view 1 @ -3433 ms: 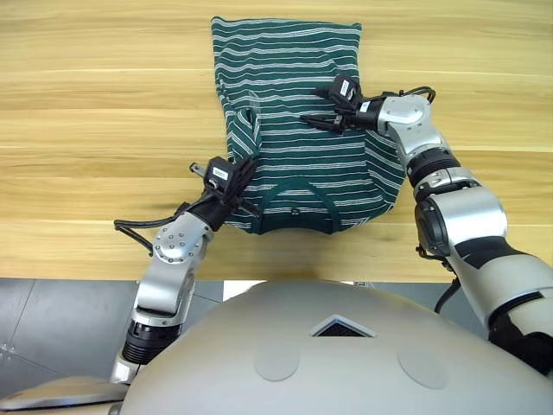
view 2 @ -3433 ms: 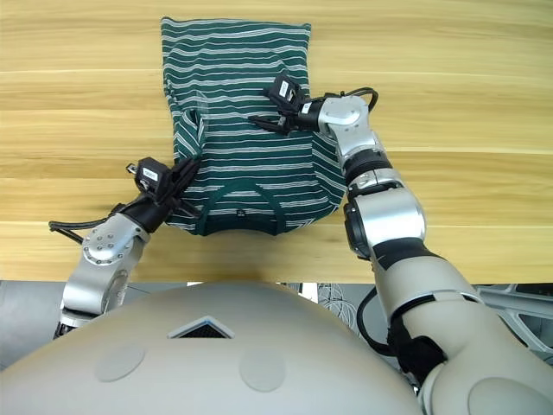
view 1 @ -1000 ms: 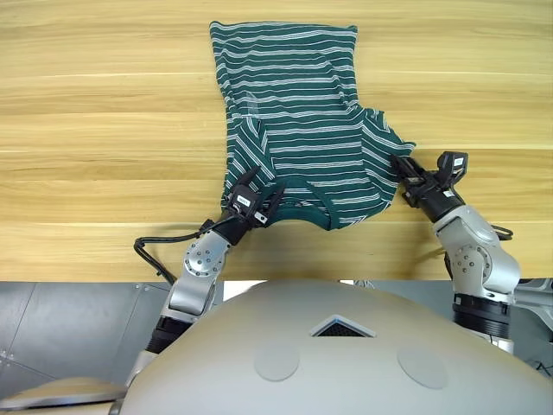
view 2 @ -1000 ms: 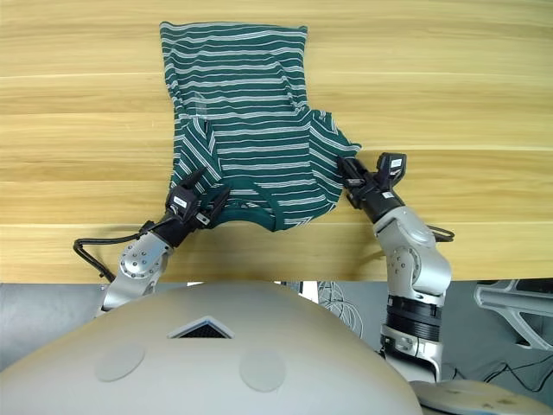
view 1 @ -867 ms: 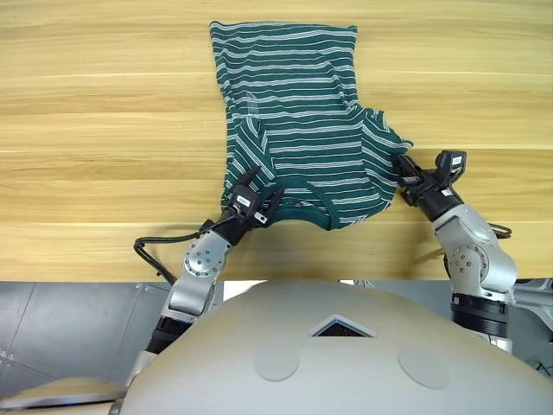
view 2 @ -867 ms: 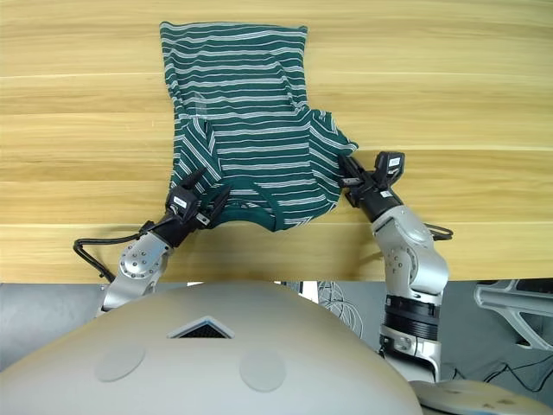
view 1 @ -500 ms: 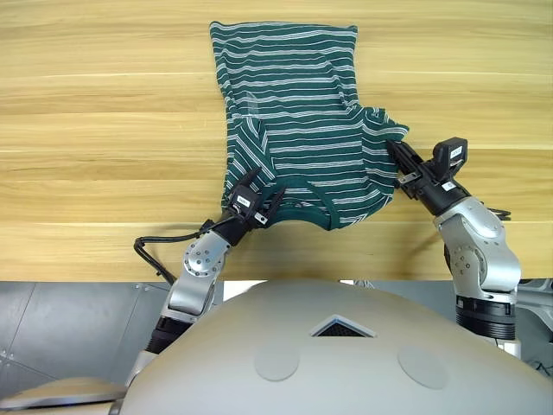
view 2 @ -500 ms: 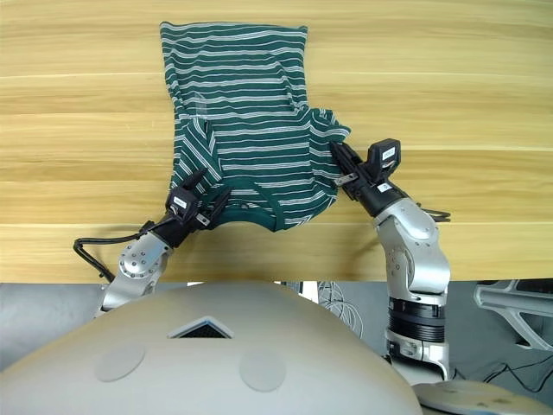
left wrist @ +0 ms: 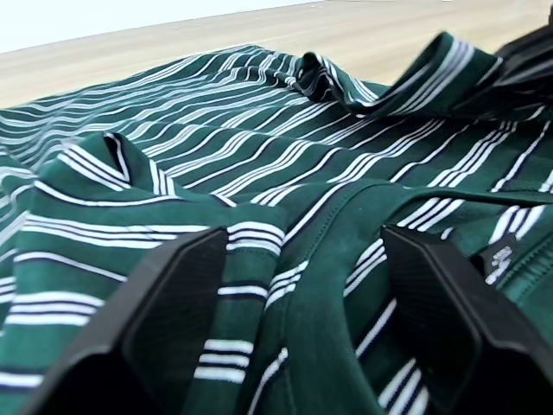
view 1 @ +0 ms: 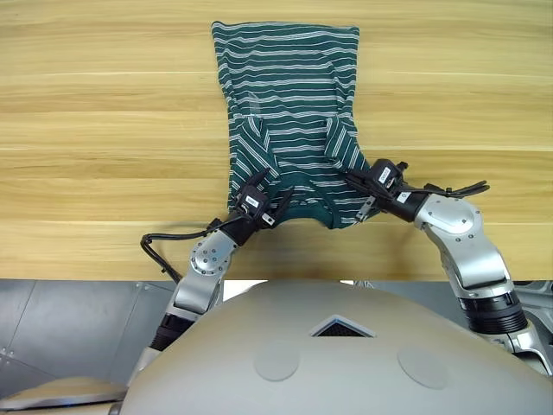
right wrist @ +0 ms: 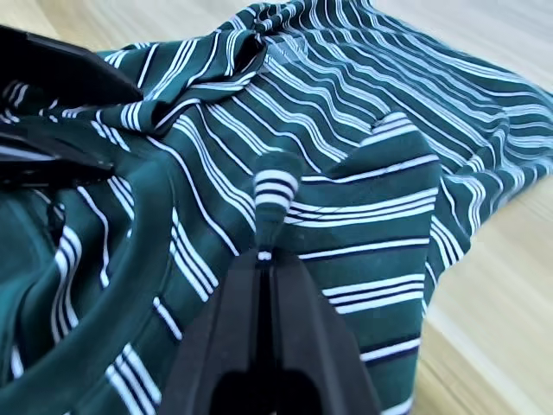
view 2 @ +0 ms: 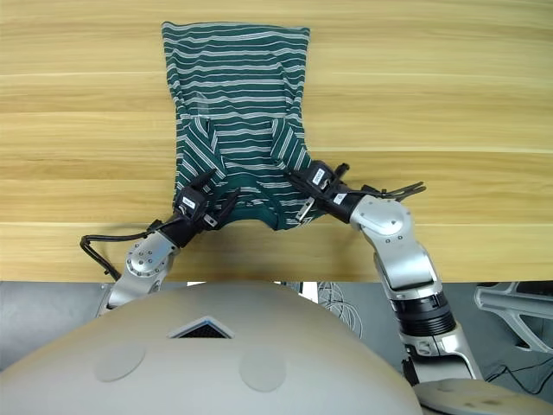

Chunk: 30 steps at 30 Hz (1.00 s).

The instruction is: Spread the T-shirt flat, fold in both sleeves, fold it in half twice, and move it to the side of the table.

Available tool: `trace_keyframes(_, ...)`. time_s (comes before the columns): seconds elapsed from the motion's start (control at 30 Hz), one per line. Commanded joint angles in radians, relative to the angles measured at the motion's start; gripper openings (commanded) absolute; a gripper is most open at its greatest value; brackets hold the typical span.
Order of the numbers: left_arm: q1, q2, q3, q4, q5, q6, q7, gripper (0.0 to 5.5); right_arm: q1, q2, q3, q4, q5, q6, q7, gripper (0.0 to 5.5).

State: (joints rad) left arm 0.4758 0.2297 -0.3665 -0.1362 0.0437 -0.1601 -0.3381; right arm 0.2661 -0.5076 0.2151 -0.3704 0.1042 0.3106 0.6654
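A dark green T-shirt (view 1: 289, 95) with white stripes lies on the wooden table (view 1: 104, 130), collar (view 1: 307, 207) toward me and hem at the far side. Its left sleeve (view 1: 251, 138) is folded onto the body. My right gripper (view 1: 352, 179) is shut on the right sleeve (right wrist: 380, 181), holding a pinched fold of it above the shirt's chest near the collar. My left gripper (view 1: 270, 194) rests open at the collar's left side, fingers (left wrist: 173, 320) spread with the striped cloth between them.
The table's near edge (view 1: 86, 278) runs just behind both wrists, with grey floor (view 1: 52, 328) below. A black cable (view 1: 164, 246) loops off the left wrist. Bare wood lies to both sides of the shirt.
My right gripper has swung left from beside the shirt's right edge onto the chest, carrying the right sleeve inward over the body. The left gripper has barely moved.
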Motion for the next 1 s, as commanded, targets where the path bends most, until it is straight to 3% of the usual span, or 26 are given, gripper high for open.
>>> trace_keyframes(0.03,0.038,0.024,-0.017,0.014,0.024,0.047,-0.006,3.18,-0.016,0.01,-0.02,-0.057,0.058,0.053,0.006,0.91)
trace_keyframes(0.3,0.061,0.102,0.029,-0.128,-0.021,0.048,-0.057,3.18,-0.005,0.012,-0.016,-0.102,0.132,0.098,0.019,2.27)
trace_keyframes(0.43,0.045,0.14,0.098,-0.247,-0.122,-0.024,-0.113,3.18,-0.028,-0.015,-0.075,-0.092,0.168,0.03,0.056,3.02)
trace_keyframes(0.53,-0.007,0.195,0.264,-0.355,-0.275,-0.073,-0.156,3.18,-0.113,-0.092,-0.204,0.038,0.153,-0.219,0.145,3.61)
trace_keyframes(0.6,-0.04,0.257,0.391,-0.351,-0.315,-0.089,-0.181,3.18,-0.149,-0.173,-0.27,0.17,0.094,-0.452,0.2,3.61)
trace_keyframes(0.73,-0.057,0.407,0.552,-0.193,-0.285,-0.146,-0.284,3.83,-0.202,-0.334,-0.318,0.481,-0.018,-0.714,0.266,4.38)
trace_keyframes(0.87,-0.001,0.615,0.604,0.093,-0.066,-0.275,-0.384,4.39,-0.308,-0.405,-0.271,0.733,-0.181,-0.958,0.225,4.95)
trace_keyframes(1.0,0.0,0.674,0.563,0.146,0.055,-0.335,-0.399,4.59,-0.314,-0.375,-0.185,0.746,-0.213,-1.092,0.237,4.95)
